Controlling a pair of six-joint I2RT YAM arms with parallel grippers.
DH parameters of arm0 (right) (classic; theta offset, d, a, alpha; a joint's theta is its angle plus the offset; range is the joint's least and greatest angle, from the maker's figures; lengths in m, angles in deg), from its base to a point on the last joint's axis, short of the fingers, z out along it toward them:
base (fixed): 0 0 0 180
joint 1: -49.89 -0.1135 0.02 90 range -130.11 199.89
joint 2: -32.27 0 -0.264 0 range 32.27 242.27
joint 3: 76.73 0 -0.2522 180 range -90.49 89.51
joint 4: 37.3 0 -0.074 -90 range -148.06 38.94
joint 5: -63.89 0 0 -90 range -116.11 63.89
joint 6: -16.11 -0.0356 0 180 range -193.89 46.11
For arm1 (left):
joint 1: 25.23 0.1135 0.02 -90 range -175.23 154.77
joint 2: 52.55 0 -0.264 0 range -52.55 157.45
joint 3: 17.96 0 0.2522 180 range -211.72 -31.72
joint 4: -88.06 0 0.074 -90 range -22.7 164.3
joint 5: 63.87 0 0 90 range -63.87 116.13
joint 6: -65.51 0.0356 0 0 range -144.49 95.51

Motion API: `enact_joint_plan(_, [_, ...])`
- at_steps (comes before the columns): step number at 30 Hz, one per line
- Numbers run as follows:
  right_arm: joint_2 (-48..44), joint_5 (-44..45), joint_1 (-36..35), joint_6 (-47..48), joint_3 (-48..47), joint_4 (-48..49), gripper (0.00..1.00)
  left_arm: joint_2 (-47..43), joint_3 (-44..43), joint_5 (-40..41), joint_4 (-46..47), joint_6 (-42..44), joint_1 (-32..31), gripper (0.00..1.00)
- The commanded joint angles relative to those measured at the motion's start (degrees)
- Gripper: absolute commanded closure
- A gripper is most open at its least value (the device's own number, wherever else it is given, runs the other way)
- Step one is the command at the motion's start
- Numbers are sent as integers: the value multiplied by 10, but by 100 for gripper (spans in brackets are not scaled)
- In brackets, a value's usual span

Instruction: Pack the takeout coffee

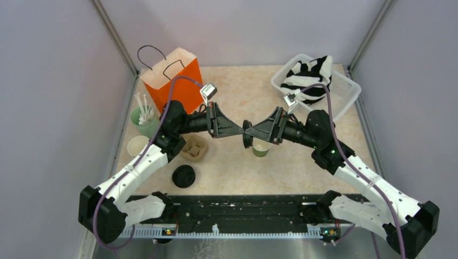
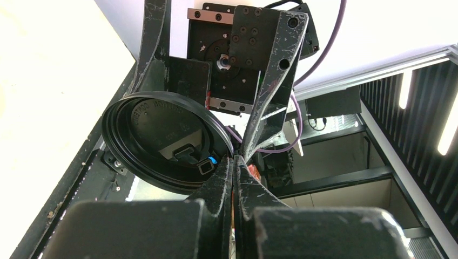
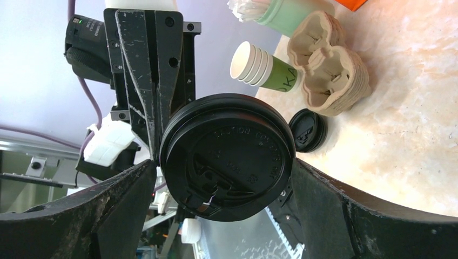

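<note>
A black round lid (image 1: 248, 139) hangs on edge in the air above the table's middle. My left gripper (image 1: 243, 130) is shut on its rim; in the left wrist view the lid (image 2: 162, 140) sits just left of the closed gripper (image 2: 233, 162). My right gripper (image 1: 254, 131) is open, its fingers spread either side of the lid (image 3: 227, 156) in the right wrist view (image 3: 224, 164). A small green cup (image 1: 262, 149) stands lidless on the table just below the right gripper. No lidded cup shows.
A loose black lid (image 1: 183, 176) lies near the left. Pulp cup carriers (image 1: 194, 147), a stack of lidless cups (image 1: 137, 145) and a green cup of stirrers (image 1: 143, 118) stand at left. An orange paper bag (image 1: 173, 81) is back left, a white basket (image 1: 345, 94) back right.
</note>
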Motion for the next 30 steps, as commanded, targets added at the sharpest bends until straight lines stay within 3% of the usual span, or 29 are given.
enact_joint_plan(1, [0, -6, -4, -6, -9, 37, 9, -13, -17, -7, 20, 6, -2, 100])
enact_joint_plan(12, [-9, 5, -4, -11, -2, 36, 23, -17, -14, -7, 23, 5, -1, 100])
enact_joint_plan(19, [-10, 12, -5, -11, -4, 29, 23, -14, -12, -9, 13, 11, -1, 97])
enact_joint_plan(23, [-22, 34, -4, -3, -7, -15, 23, -34, -20, 19, -85, 65, 11, 36])
enact_joint_plan(26, [-24, 79, -3, 56, -46, -153, 21, -54, -30, 51, -184, 122, 33, 22])
enact_joint_plan(30, [17, 199, -3, 188, -141, -407, 23, -56, -86, 145, -404, 231, 45, 5])
